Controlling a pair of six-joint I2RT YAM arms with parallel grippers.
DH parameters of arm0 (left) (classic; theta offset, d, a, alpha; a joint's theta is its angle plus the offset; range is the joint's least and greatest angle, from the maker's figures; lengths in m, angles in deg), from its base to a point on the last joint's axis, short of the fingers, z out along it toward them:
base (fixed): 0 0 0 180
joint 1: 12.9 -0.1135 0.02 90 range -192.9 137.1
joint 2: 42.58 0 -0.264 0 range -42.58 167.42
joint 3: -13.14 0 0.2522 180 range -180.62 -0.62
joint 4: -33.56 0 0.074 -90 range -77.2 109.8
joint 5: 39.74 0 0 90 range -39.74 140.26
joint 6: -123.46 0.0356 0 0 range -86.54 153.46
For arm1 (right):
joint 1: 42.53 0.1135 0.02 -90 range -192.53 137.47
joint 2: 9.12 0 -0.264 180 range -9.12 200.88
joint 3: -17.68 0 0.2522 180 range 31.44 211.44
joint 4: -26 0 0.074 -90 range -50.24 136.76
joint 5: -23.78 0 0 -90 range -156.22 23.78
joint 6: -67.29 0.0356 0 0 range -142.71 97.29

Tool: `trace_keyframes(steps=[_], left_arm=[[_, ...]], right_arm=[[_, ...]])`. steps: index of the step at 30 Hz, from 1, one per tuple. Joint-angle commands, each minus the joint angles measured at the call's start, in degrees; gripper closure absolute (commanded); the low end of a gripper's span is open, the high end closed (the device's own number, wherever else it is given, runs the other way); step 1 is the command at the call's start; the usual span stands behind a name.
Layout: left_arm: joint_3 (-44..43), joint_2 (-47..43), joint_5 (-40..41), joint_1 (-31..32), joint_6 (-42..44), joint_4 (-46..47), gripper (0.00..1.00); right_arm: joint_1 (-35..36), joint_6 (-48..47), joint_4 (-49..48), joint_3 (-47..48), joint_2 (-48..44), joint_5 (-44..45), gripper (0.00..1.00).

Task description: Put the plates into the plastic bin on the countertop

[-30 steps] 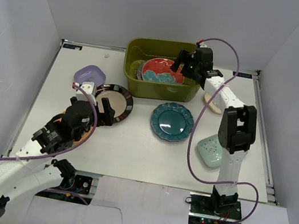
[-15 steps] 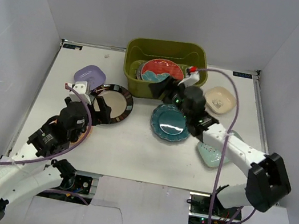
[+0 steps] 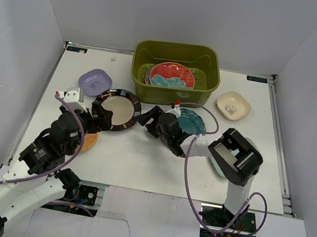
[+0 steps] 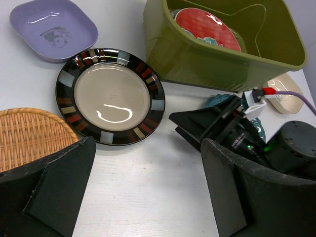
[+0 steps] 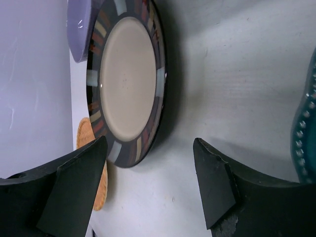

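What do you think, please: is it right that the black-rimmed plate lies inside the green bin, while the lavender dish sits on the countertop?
Not quite. The black-rimmed plate lies on the countertop, in front of the green bin and outside it, as the top external view shows. The lavender dish does sit on the countertop.

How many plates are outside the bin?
6: lavender dish far left, black-rimmed plate beside it, orange plate under left arm, teal plate centre, cream dish right, mint dish mostly behind right arm.
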Motion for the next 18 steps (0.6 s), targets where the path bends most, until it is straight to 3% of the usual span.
trace_keyframes(steps=[1,7,10,13,14,16,18], left_arm=[[0.5,0.9,0.1,-0.3,0.3,0.9,0.02],[0.4,1.7,-0.8,-0.4,1.2,1.0,0.02],[0.6,0.9,-1.4,-0.5,1.4,1.6,0.02],[0.7,0.8,-2.2,-0.5,1.8,1.9,0.02],[0.7,0.8,-2.5,-0.5,2.0,1.9,0.02],[0.6,0.8,-2.5,-0.5,2.2,2.0,0.02],[0.7,0.9,-2.5,-0.5,2.2,2.0,0.02]], right_arm=[[-0.1,6.9,-6.6,4.3,5.4,0.8,0.24],[0.0,13.0,-9.4,10.5,14.7,-0.5,0.33],[-0.1,14.2,-9.1,12.3,17.4,0.4,0.45],[-0.1,14.2,-8.0,14.1,18.9,1.4,0.60],[-0.1,14.5,-8.2,14.1,19.0,1.5,0.73],[-0.1,14.7,-10.0,12.9,18.4,2.0,0.87],[0.2,14.7,-11.7,9.0,16.9,2.7,0.92]])
